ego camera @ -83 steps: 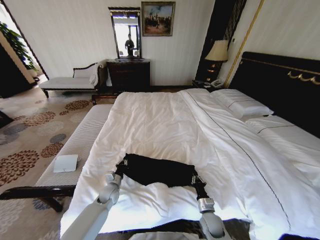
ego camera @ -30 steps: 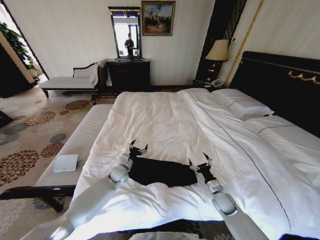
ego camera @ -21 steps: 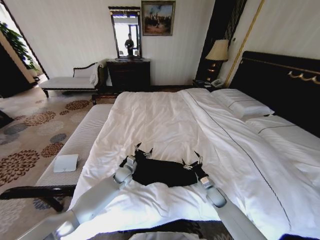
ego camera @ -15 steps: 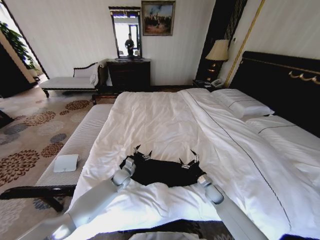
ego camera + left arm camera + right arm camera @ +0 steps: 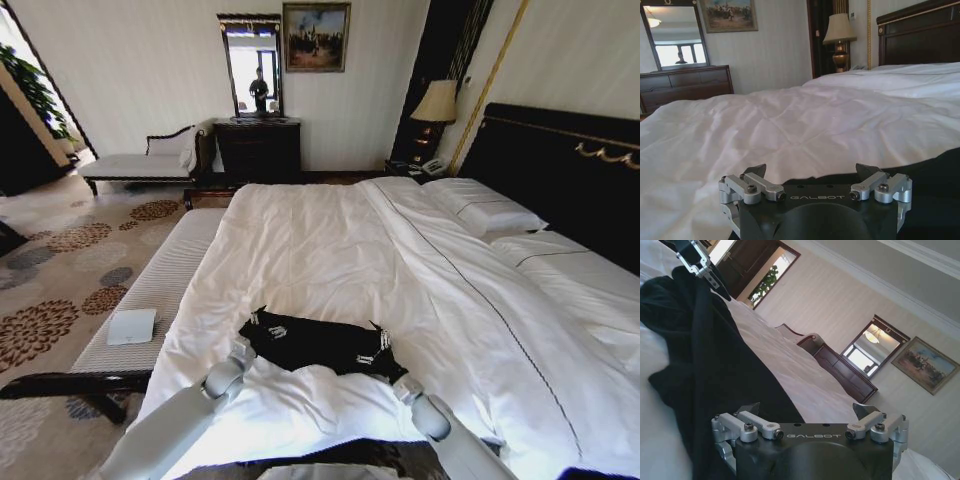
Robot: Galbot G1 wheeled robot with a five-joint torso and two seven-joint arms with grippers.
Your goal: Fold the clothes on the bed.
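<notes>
The clothes are one black T-shirt (image 5: 318, 346), bunched into a wide strip near the foot of the bed (image 5: 330, 250), on its white duvet. My left gripper (image 5: 268, 323) is open and low over the shirt's left end. My right gripper (image 5: 374, 347) is open over the right end. In the left wrist view the left gripper (image 5: 812, 172) has its fingers spread, with black fabric (image 5: 940, 185) just beyond and beside them. In the right wrist view the open right gripper (image 5: 807, 410) faces the rumpled shirt (image 5: 700, 355), with the left gripper (image 5: 700, 262) at its far end.
A white-cushioned bench (image 5: 150, 285) runs along the bed's left side, with a small white folded cloth (image 5: 131, 326) on it. Pillows (image 5: 485, 212) and the black headboard (image 5: 560, 165) are at the right. A dresser (image 5: 258, 148), chaise (image 5: 140, 162) and lamp (image 5: 435, 103) stand by the far wall.
Both grippers let go of the shirt earlier. Over the last second they stayed open, pulled back toward me and sank lower onto the shirt's two ends. The shirt stayed put.
</notes>
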